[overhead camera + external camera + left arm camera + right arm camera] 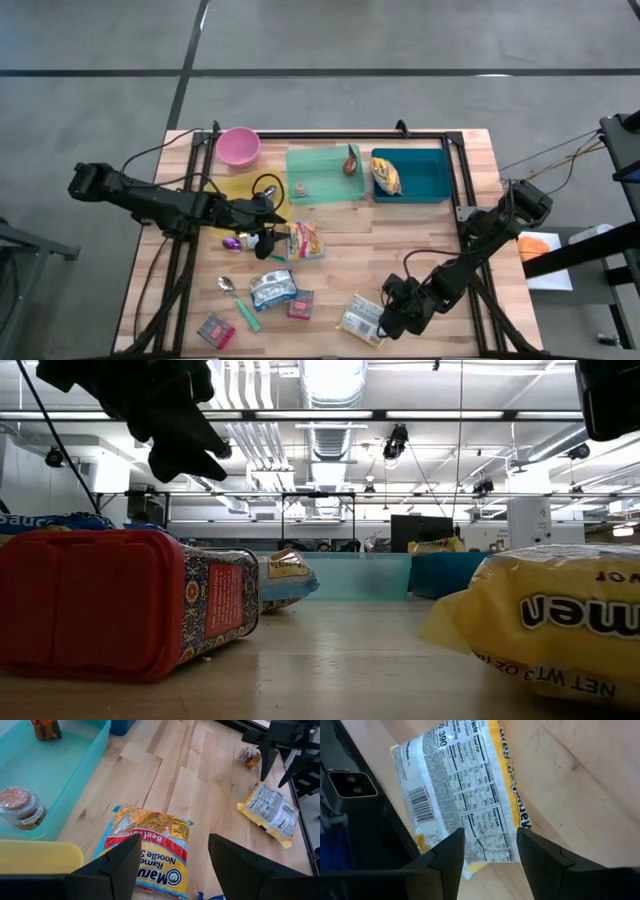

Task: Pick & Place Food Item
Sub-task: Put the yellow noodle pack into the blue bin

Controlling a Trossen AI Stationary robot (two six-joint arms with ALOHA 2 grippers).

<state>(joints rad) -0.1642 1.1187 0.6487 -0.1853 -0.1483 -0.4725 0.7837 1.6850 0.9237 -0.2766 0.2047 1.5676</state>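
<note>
A red-and-orange beef ramen packet (147,847) lies flat on the wood table (400,250), just in front of the teal bin (325,175). My left gripper (174,842) hovers open above its near end (268,238). A yellow ramen packet (465,805) lies label-side down near the table's front right (362,320). My right gripper (490,837) slants down over that packet's right edge (392,318), open, one finger on either side of a corner. I see no touch by either gripper.
A blue bin (412,178) holding a yellow packet stands right of the teal bin, which holds a spice jar (20,810). A pink bowl (238,146) and a yellow plate (240,190) are at back left. A spoon (238,300), a blue-white packet (272,290) and red packs (215,328) lie in front.
</note>
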